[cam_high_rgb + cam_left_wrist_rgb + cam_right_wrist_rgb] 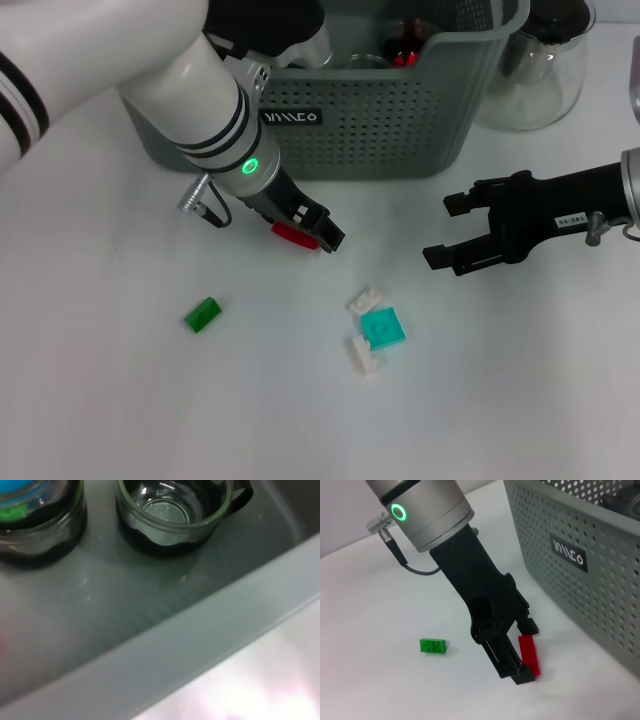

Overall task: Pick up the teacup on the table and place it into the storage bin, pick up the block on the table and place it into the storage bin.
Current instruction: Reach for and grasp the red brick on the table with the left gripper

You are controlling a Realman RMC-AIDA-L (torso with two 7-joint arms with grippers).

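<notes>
The left claw (pixel 322 238) is clamped on the red block (pixel 294 235), low at the table (pixel 120 400).

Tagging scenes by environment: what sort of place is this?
Probably a lab tabletop test setup: a plain white table, a grey-green storage bin holding glass cups, and scattered toy blocks.
</notes>
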